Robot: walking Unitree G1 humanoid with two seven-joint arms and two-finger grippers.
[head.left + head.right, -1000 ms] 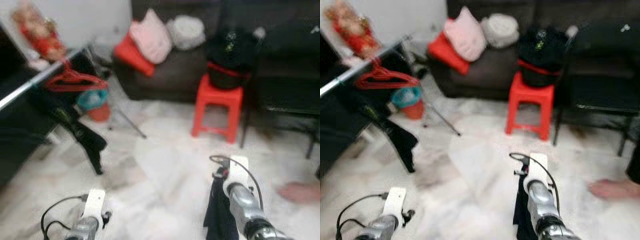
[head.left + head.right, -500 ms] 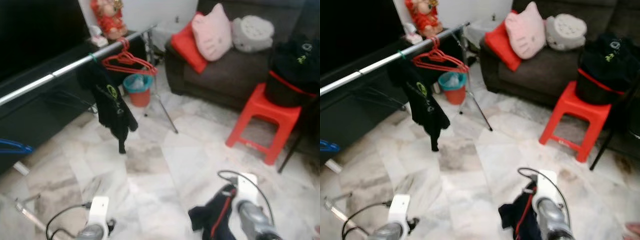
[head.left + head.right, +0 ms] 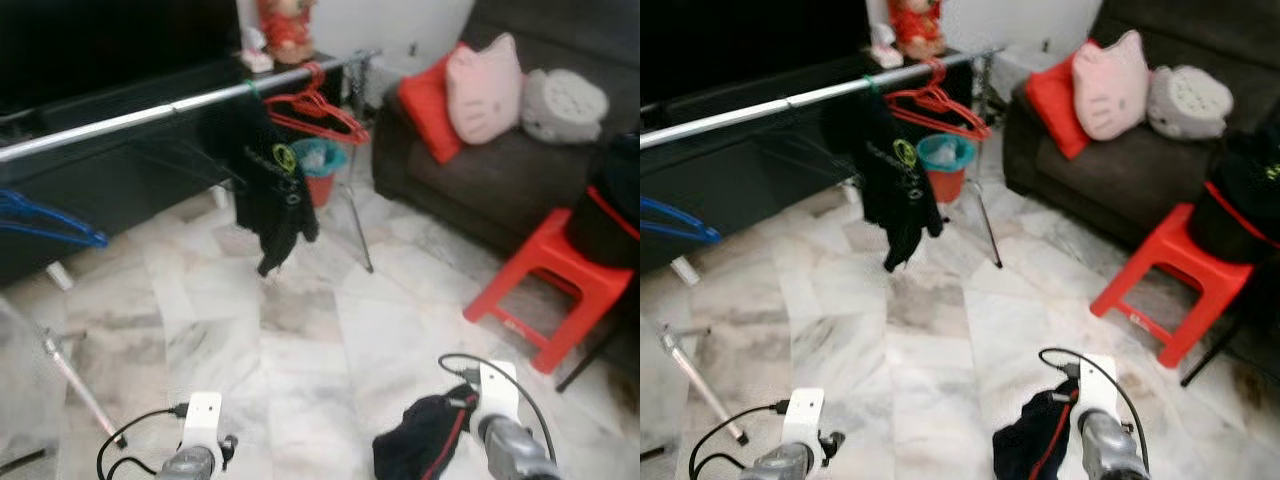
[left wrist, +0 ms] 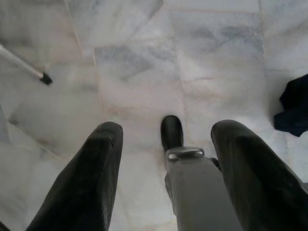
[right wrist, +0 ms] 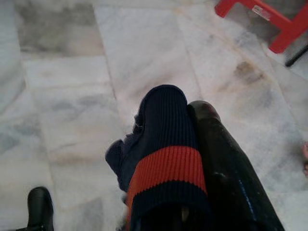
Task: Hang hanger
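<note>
Across a marble floor (image 3: 300,350), a clothes rail faces the robot, which carries a dark garment.

At far left a blue hanger (image 3: 45,222) hangs on the silver rail (image 3: 150,115); farther along hang a black garment (image 3: 272,185) and red hangers (image 3: 315,110), with a teal-lined red bin (image 3: 320,160) behind. Low down, the left gripper (image 4: 166,159) points at bare floor, its fingers (image 4: 96,168) spread apart. The right gripper (image 5: 192,163) pinches a navy, red-striped garment (image 5: 163,144). Farther right stand a red stool (image 3: 550,290) and a sofa (image 3: 500,180).
</note>
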